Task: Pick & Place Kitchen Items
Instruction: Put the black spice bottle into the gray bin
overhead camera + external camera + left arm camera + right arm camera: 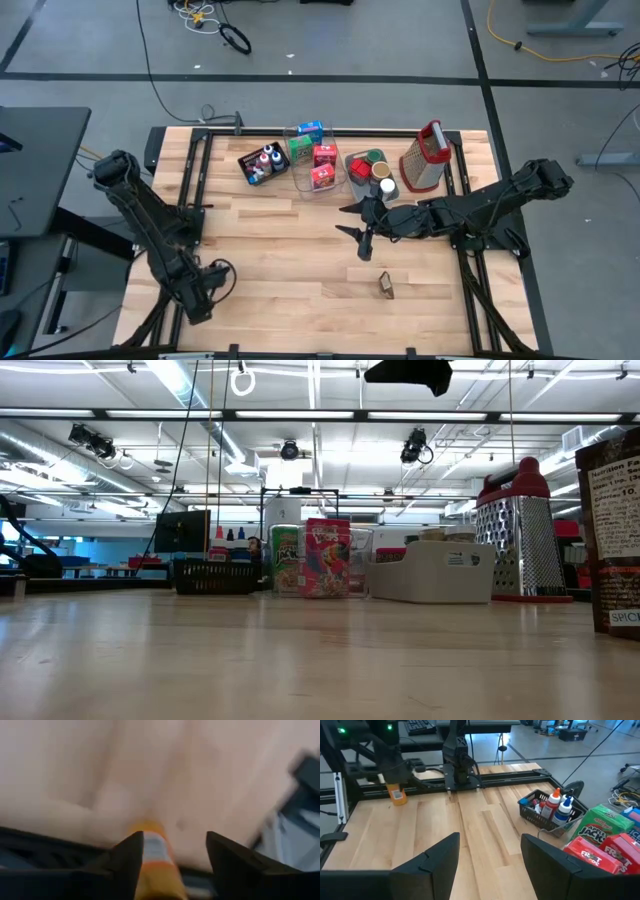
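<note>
Wooden planks of the surface (300, 250) fill mid-frame in the high view. At lower left the left gripper (170, 855) stands spread around an orange bottle (152, 862) (whether it pinches cannot be told). This looks like a pickup; next comes a move toward the table's near-left corner. Only the right wrist view, past the right gripper's (490, 857) spread jaws, shows that bottle from outside.

desk (300, 250): pale wood planks | grater (424, 160): silver, red handle | basket (536, 811): black mesh | bottles (559, 806): white, red and blue caps | cereal boxes (316, 155): green, red, blue | left tool's bottle (152, 865): orange, white label
</note>
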You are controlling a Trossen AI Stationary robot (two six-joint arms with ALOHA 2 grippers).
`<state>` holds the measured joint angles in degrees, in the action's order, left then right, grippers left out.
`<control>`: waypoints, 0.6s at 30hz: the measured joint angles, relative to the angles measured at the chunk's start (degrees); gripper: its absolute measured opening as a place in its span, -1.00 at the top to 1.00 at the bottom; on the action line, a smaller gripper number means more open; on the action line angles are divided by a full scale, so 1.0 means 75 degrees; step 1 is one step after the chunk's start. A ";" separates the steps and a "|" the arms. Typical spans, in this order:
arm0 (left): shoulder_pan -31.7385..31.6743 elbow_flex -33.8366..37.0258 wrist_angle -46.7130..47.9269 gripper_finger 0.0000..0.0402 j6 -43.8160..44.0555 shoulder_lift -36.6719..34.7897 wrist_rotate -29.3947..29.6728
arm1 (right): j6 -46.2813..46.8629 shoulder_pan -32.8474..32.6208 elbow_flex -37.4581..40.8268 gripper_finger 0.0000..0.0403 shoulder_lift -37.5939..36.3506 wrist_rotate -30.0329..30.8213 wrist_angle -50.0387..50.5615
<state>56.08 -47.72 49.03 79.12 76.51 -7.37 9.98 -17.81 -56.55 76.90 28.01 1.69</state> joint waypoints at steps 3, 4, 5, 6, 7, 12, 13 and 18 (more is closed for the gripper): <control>0.0061 0.0000 -0.0457 -0.27 -0.0069 0.0000 -0.0812 | -0.0030 0.0001 0.0000 -0.10 0.0000 0.0000 0.0003; 0.0085 -0.0002 -0.0532 -0.31 -0.0041 0.0000 -0.0984 | -0.0038 0.0001 0.0000 -0.10 0.0000 0.0000 0.0003; 0.0116 -0.0006 -0.0546 -0.35 0.0028 0.0000 -0.1137 | -0.0050 0.0001 0.0000 -0.10 0.0000 0.0000 0.0003; 0.0155 -0.0006 -0.0523 -0.39 0.0132 0.0000 -0.1300 | -0.0050 0.0001 0.0000 -0.10 0.0000 0.0000 0.0003; 0.0202 -0.0006 -0.0487 -0.42 0.0228 0.0000 -0.1499 | -0.0050 0.0001 0.0000 -0.10 0.0000 0.0000 0.0003; 0.0618 -0.0010 -0.0319 -0.47 0.0677 -0.0003 -0.2105 | -0.0050 0.0001 0.0000 -0.10 0.0000 0.0000 0.0009; 0.0720 -0.0009 -0.0199 -0.47 0.0738 -0.0003 -0.2059 | -0.0048 0.0001 0.0000 -0.10 0.0000 0.0000 0.0009; 0.1204 -0.0032 -0.0183 -0.40 0.1387 -0.0017 -0.1357 | -0.0047 0.0001 0.0000 -0.10 0.0000 0.0000 0.0012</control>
<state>65.11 -47.96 47.65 89.52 76.38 -17.55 9.63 -17.80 -56.55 76.90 28.01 1.78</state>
